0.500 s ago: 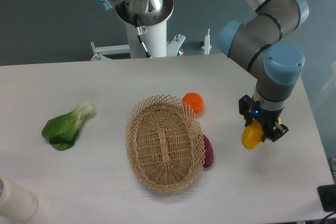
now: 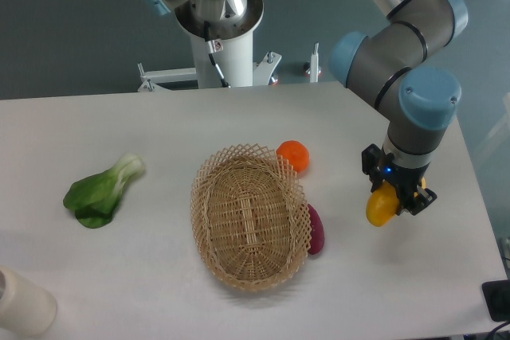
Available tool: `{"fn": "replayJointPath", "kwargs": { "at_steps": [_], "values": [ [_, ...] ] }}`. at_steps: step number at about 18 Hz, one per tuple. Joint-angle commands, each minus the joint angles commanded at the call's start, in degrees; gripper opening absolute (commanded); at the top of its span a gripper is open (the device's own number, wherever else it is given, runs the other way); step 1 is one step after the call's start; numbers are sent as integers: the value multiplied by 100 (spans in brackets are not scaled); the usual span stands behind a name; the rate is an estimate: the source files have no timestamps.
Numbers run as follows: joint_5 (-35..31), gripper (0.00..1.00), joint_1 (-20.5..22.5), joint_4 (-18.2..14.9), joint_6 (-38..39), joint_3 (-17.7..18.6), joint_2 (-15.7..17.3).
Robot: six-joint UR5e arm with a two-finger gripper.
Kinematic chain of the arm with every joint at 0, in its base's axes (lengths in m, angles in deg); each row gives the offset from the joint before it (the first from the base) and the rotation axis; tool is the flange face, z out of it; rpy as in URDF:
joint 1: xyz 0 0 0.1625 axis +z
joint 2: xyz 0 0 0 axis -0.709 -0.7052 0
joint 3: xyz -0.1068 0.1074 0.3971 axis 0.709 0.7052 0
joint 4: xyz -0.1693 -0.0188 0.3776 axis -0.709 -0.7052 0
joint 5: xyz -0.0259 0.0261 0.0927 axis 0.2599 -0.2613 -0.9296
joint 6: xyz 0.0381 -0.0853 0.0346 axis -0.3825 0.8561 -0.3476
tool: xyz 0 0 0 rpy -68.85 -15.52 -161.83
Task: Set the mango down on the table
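Note:
The mango (image 2: 381, 206) is a small yellow oblong fruit held in my gripper (image 2: 394, 196) over the right part of the white table (image 2: 119, 276). The gripper points down and is shut on the mango's upper end. The mango hangs close to the tabletop; I cannot tell whether it touches the surface.
A wicker basket (image 2: 249, 216) stands in the middle. A round orange (image 2: 293, 154) lies at its far right rim and a dark purple vegetable (image 2: 315, 229) at its right side. A green leafy vegetable (image 2: 102, 191) lies at the left. A white cylinder (image 2: 22, 302) is at the front left corner.

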Motion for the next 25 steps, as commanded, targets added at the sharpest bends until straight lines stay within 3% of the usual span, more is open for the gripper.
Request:
{"fn": "replayJointPath", "kwargs": {
  "at_steps": [17, 23, 25],
  "values": [
    [0, 43, 9, 18, 0, 97, 9],
    [26, 43, 79, 114, -307, 597, 184],
    [18, 43, 70, 332, -421, 869, 263]
  ]
}}
